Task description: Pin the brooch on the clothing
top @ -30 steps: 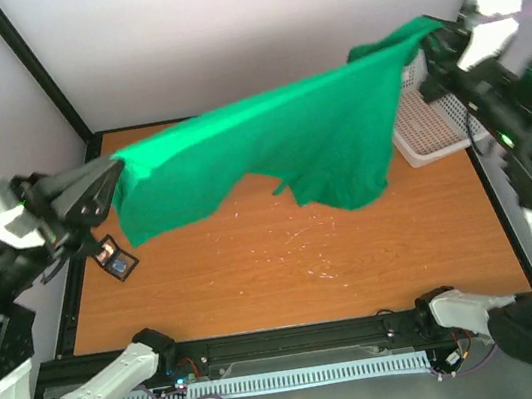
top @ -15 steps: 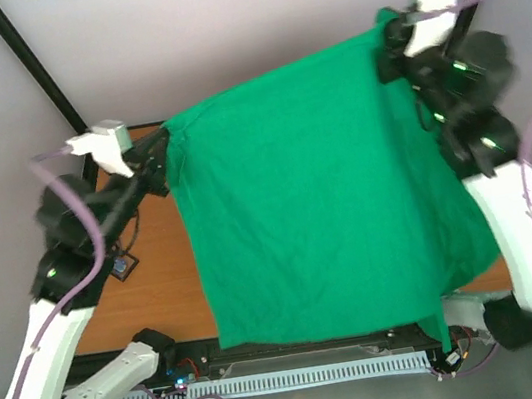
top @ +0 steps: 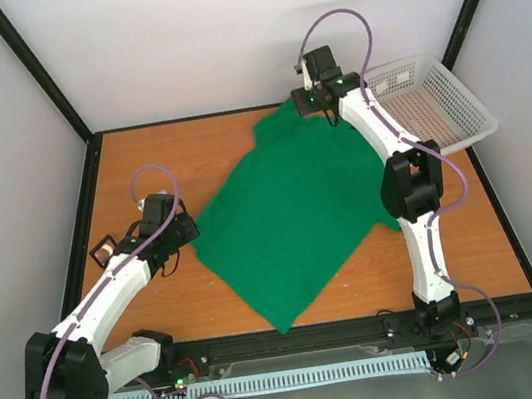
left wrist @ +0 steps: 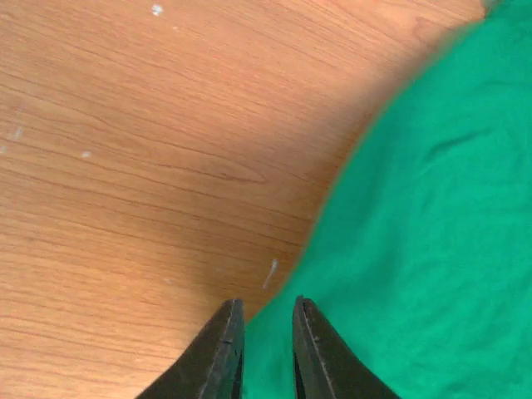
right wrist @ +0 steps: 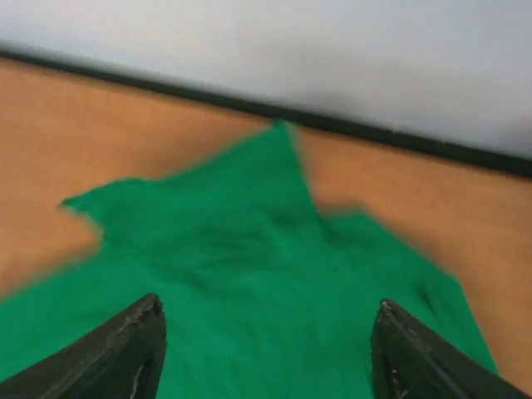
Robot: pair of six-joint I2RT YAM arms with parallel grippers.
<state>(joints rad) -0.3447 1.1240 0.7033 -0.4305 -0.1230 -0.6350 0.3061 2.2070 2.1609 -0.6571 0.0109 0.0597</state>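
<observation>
The clothing, a bright green T-shirt [top: 289, 216], lies spread on the wooden table. My left gripper [top: 193, 233] sits low at its left edge. In the left wrist view its jaws [left wrist: 266, 303] stand slightly apart, and the cloth's hem [left wrist: 416, 233] lies flat beneath the gap, not pinched. My right gripper [top: 317, 108] hovers at the shirt's far edge. Seen from the right wrist [right wrist: 266, 307], it is wide open above the green cloth [right wrist: 224, 249] and holds nothing. The brooch does not show in any view.
A small black square-framed case [top: 104, 251] lies near the table's left edge, beside the left arm. A white mesh basket [top: 428, 103] stands at the back right corner. Black frame posts rise at both back corners.
The shirt, held up and stretched between both grippers, now lies on the table. Both grippers have let go of it, and both arms have come down over the table.
</observation>
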